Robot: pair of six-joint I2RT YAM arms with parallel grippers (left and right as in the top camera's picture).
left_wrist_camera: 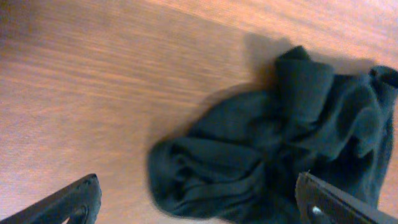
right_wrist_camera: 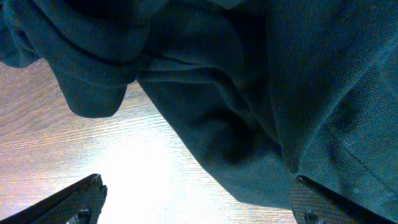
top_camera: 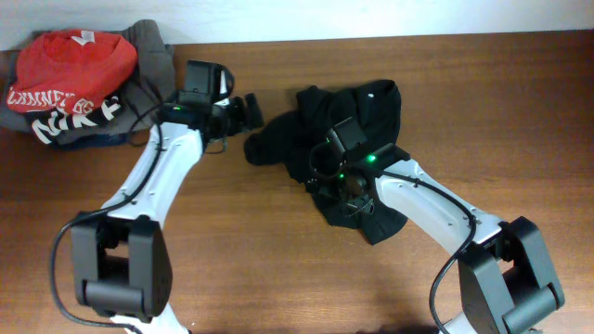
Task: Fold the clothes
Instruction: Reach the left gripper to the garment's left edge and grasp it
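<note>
Just beside the crumpled clothes (top_camera: pixel 316 111), the left gripper (top_camera: pixel 250 109) gapes wide.

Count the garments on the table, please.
At least 4 visible: black garment crumpled at centre, red shirt atop a grey garment and a dark NIKE one in the far-left corner. More may hide beneath those.

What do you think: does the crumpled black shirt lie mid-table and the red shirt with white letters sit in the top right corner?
Not quite. The overhead view shows the red fabric shirt with white lettering in the top left corner, not the top right. The crumpled black fabric garment does lie around the middle of the brown wooden table.
</note>
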